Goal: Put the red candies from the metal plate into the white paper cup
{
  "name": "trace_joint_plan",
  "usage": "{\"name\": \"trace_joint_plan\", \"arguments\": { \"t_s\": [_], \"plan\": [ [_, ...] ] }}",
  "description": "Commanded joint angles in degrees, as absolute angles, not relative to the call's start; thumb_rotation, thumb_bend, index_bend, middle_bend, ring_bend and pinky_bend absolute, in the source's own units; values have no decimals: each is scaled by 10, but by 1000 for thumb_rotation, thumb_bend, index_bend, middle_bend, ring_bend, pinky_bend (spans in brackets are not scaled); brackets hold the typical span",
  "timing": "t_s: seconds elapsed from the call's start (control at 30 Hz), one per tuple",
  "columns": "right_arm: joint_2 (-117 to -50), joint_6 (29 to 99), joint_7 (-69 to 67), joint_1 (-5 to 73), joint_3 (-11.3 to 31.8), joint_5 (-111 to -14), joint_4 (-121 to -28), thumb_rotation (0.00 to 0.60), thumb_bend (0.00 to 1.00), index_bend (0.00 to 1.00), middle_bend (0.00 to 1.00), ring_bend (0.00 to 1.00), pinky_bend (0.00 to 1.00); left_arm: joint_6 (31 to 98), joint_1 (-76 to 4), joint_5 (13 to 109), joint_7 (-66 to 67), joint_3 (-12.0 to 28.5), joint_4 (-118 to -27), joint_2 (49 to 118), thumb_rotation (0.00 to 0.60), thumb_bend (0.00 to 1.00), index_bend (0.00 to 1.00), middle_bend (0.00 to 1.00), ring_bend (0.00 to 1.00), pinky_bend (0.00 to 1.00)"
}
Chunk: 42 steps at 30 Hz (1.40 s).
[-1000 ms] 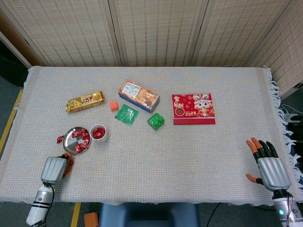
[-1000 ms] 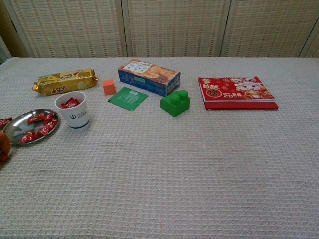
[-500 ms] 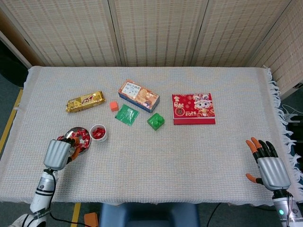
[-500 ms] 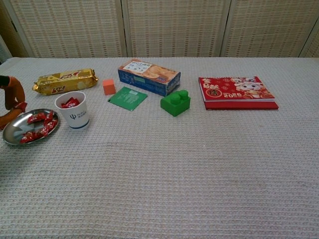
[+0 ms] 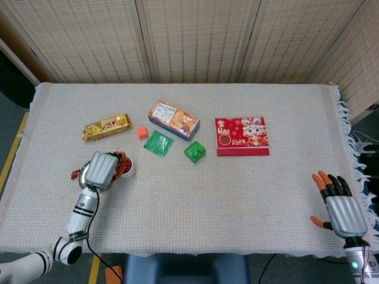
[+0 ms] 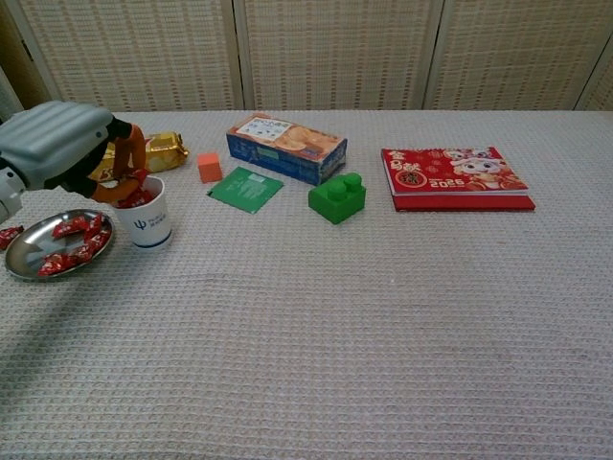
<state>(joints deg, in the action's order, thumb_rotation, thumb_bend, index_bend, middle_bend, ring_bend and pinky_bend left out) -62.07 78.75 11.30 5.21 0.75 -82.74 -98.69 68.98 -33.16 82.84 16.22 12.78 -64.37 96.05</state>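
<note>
The white paper cup point(image 6: 144, 222) stands just right of the metal plate point(image 6: 26, 251), with red candies in it. More red candies point(image 6: 75, 235) lie on the plate, and one lies off its left rim point(image 6: 8, 235). My left hand point(image 6: 59, 144) hovers over the cup's mouth, its fingertips point(image 6: 126, 172) pinching a red candy right above the rim. In the head view the left hand point(image 5: 102, 170) covers most of the plate point(image 5: 83, 175) and part of the cup point(image 5: 128, 170). My right hand point(image 5: 340, 207) hovers open over the table's near right corner, fingers spread, holding nothing.
Behind the cup lie a gold biscuit packet point(image 5: 106, 126), an orange cube point(image 5: 142, 132), a printed biscuit box point(image 5: 173, 119), a green sachet point(image 5: 158, 142) and a green brick point(image 5: 195, 151). A red calendar point(image 5: 241, 136) lies right of centre. A woven cloth covers the table.
My left hand rose from the near side of the plate, crossed it to the right and now hangs over the cup with a candy. The right hand barely shifted.
</note>
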Motion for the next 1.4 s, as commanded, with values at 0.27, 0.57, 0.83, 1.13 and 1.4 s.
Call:
{"name": "trace_joint_plan", "arguments": {
  "t_s": [0.27, 0.57, 0.83, 1.13, 1.4],
  "plan": [
    [-622, 787, 113, 53, 7, -829, -986, 600, 32, 0, 0, 0, 0, 695, -335, 829, 165, 109, -645, 961, 600, 401, 251, 304, 720, 1000],
    [-621, 792, 115, 50, 4, -837, -990, 600, 32, 0, 0, 0, 0, 709, -326, 829, 174, 99, -690, 936, 600, 395, 139, 214, 719, 1000],
    [-617, 798, 106, 46, 1, -847, -990, 600, 32, 0, 0, 0, 0, 761, -282, 824, 142, 90, -719, 889, 600, 392, 163, 231, 719, 1000],
    [-617, 806, 108, 43, -9, -871, -995, 600, 32, 0, 0, 0, 0, 719, -236, 765, 112, 64, -685, 857, 600, 393, 95, 188, 719, 1000],
    [-610, 831, 94, 31, -24, -913, -999, 600, 32, 0, 0, 0, 0, 658, -243, 734, 119, 59, -616, 888, 600, 389, 95, 168, 719, 1000]
  ]
}}
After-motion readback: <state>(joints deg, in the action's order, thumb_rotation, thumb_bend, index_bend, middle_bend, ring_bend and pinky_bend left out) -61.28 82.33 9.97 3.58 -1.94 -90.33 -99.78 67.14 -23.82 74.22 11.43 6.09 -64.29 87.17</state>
